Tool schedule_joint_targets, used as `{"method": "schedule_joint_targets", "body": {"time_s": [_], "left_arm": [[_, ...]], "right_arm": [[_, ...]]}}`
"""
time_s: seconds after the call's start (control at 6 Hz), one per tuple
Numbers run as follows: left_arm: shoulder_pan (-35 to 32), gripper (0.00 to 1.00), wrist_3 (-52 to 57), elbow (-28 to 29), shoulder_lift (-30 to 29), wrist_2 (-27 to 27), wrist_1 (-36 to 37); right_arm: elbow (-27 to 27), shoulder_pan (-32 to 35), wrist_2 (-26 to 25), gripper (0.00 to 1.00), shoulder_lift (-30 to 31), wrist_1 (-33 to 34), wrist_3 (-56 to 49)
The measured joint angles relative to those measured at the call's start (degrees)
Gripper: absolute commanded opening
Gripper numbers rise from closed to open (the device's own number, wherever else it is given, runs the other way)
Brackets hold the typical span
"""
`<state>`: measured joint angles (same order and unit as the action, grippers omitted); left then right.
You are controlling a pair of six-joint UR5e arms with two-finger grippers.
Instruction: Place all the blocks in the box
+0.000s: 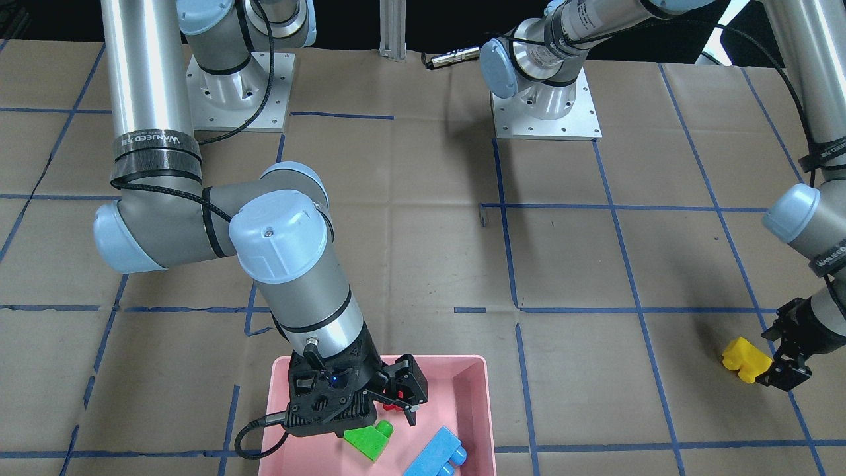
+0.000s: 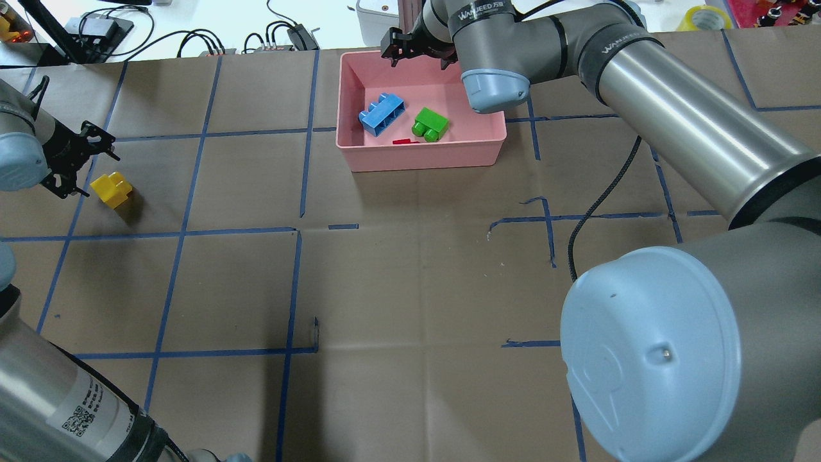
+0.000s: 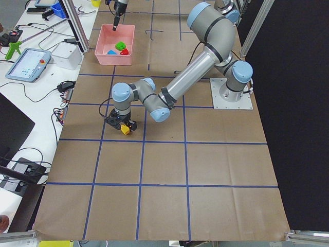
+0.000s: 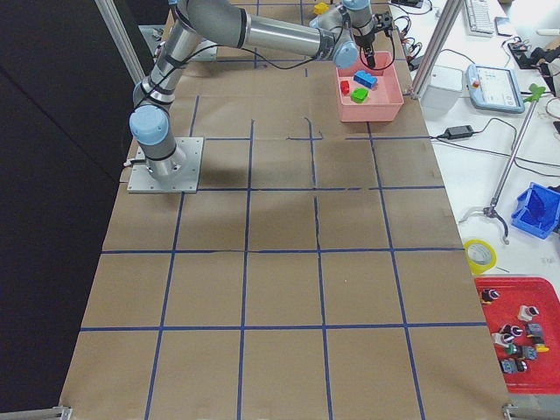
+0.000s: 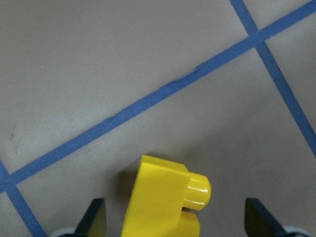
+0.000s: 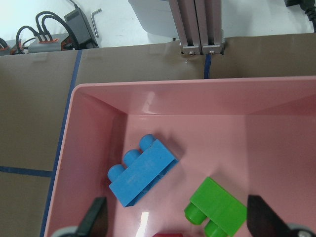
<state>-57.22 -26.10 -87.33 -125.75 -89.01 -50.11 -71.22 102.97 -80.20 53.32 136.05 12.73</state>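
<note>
The pink box (image 2: 423, 157) stands at the table's far edge. In it lie the light-blue block (image 2: 382, 114), the green block (image 2: 430, 124) and the small red block (image 2: 405, 141). My right gripper (image 2: 417, 54) hangs open and empty over the box; its wrist view shows the blue block (image 6: 143, 170), the green block (image 6: 217, 207) and the red block's top (image 6: 170, 235) below it. The yellow block (image 2: 111, 190) lies on the paper at the far left. My left gripper (image 2: 80, 163) is open and low, with the yellow block (image 5: 165, 202) just below its fingertips.
Brown paper with blue tape lines covers the table (image 2: 410, 289). Cables and power bricks (image 2: 282, 35) and an aluminium post (image 6: 200, 24) sit just behind the box. The right arm's black cable (image 2: 603, 199) hangs over the table to the right of the box.
</note>
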Motion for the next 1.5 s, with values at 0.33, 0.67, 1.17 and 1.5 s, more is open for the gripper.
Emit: {"method": "schedule_joint_targets", "body": {"time_s": [0.33, 0.67, 1.17, 1.5], "left_arm": [[-0.4, 0.99, 0.6, 0.0, -1.3, 0.0, 0.4], [-0.3, 0.99, 0.9, -0.3, -1.7, -0.1, 0.7], [0.2, 0.99, 2.1, -0.5, -1.8, 0.0, 0.6], [0.7, 0.99, 4.1, -0.7, -1.8, -0.1, 0.6]], "right_arm": [[-1.0, -2.2, -0.7, 1.0, 7.0, -14.8, -4.7], [-1.7, -4.3, -6.3, 1.0, 15.7, -34.1, -12.2], [-8.0, -4.8, -10.4, 1.0, 27.1, -43.3, -13.3], [-12.0, -5.1, -10.6, 1.0, 30.6, -44.0, -13.3]]}}
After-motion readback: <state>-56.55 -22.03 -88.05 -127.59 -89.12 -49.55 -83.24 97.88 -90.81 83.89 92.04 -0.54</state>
